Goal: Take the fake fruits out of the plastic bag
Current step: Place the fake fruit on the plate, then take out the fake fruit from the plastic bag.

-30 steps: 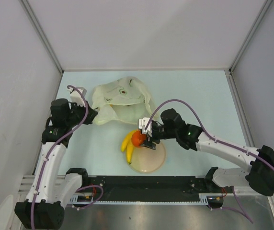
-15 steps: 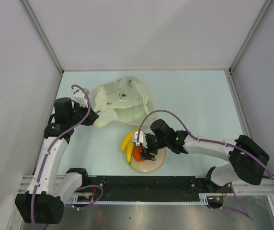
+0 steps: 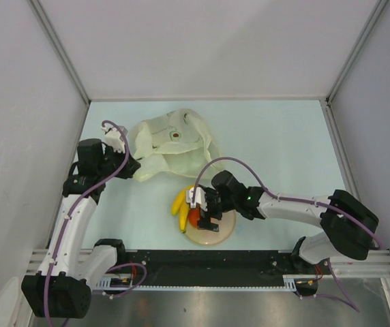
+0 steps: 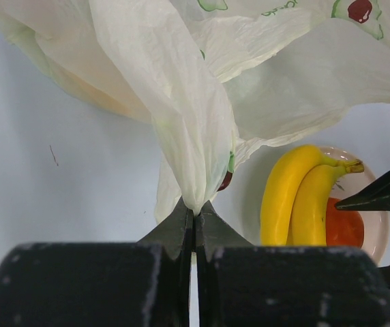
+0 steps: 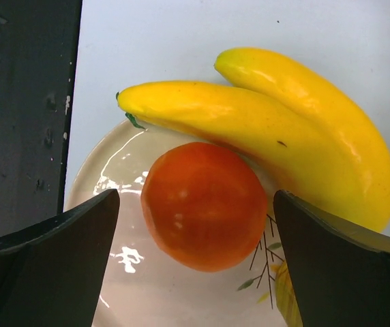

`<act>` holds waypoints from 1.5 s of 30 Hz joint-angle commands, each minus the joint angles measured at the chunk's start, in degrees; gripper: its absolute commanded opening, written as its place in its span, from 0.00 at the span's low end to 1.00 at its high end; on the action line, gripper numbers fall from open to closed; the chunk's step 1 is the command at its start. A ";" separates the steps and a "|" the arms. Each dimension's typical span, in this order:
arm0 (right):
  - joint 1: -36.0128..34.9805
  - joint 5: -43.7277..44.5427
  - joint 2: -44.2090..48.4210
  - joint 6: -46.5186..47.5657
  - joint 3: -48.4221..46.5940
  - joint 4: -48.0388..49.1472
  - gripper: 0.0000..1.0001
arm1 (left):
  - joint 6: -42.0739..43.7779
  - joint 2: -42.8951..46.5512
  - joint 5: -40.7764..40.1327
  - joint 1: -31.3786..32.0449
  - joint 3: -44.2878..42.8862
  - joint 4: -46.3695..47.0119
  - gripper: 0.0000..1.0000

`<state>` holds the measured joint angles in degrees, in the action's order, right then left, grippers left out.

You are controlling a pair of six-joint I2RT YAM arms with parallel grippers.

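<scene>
Glossy round orange (image 5: pixel 204 204), crinkly translucent bag (image 3: pixel 171 143)

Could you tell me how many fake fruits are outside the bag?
2: the banana bunch lies across the plate's rim, and the orange sits on the plate beside it. Others may be hidden inside the plastic bag.

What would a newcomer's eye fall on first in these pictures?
The bright orange draws the eye first. It lies on the plate beside the yellow bananas, with the right gripper open on either side of it. Farther back on the left, the left gripper pinches a fold of the pale bag.
</scene>
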<state>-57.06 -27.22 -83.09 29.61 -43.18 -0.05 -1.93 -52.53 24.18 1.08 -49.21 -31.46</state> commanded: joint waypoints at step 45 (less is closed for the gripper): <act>3.80 24.05 -44.35 -34.44 -55.52 9.02 0.90 | 32.69 7.36 1.22 -0.38 -15.74 -35.24 0.00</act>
<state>-52.25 -9.91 -124.77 -4.51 -93.65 7.49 25.04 -44.01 27.38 0.99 -62.48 -61.45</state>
